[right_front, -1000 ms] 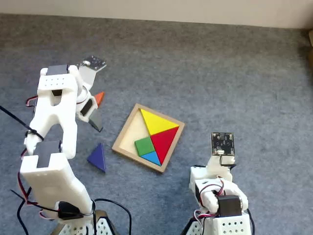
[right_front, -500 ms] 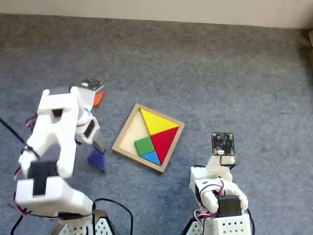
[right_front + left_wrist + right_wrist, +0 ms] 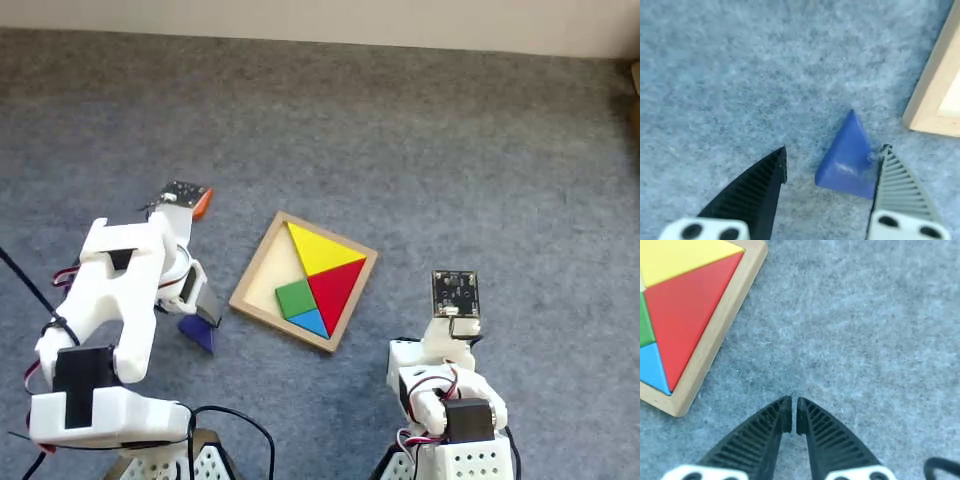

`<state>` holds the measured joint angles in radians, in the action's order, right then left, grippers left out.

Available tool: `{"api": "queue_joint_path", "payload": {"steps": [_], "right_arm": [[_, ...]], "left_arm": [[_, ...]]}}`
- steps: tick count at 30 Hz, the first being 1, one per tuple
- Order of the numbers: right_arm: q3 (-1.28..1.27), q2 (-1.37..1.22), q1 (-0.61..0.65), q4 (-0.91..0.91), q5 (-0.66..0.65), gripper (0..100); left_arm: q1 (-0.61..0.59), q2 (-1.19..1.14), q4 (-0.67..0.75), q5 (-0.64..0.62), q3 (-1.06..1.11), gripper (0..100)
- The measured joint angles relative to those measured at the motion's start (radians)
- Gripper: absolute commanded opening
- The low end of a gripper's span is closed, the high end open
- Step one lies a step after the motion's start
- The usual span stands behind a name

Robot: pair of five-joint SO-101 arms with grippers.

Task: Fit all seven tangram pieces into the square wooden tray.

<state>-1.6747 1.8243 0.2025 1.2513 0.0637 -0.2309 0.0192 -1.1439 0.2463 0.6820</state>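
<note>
The left hand (image 3: 834,150) hangs spread wide over the grey carpet-like surface (image 3: 450,150), straddling the dark blue triangular wooden piece (image 3: 847,160). The hand's pale finger sits just beside, perhaps touching, 1 corner of the piece, while its black finger stands well apart on the other side. The piece lies flat between the 2 fingers and nothing is gripped yet. Just past the pale finger is the square pale wooden tray (image 3: 932,105), with part of its floor bare. An orange wooden piece (image 3: 203,203) lies behind the hand, near its wrist.

The blue piece looks light, rigid and thin, with smooth painted faces. It should not crush, but it may slide on the nap or squirt out, because its sides are not parallel. The safest hold is probably low against the surface, 1 finger flat on the long edge and the other on the opposite corner or short edge, centred so the piece does not twist.

The right hand (image 3: 790,412) is pinched together on nothing, over bare surface with the tray near, ahead of its tips.
</note>
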Motion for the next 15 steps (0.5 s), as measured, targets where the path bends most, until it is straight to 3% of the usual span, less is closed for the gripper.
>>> {"api": "queue_joint_path", "payload": {"steps": [10, 15], "right_arm": [[0.000, 0.000, 0.000, 0.000, 0.000, 3.4], [0.000, 0.000, 0.000, 0.000, 0.000, 3.4]], "left_arm": [[0.000, 0.009, 0.003, -0.012, 0.061, 28], [0.026, 0.023, 0.003, -0.141, 0.089, 28]]}}
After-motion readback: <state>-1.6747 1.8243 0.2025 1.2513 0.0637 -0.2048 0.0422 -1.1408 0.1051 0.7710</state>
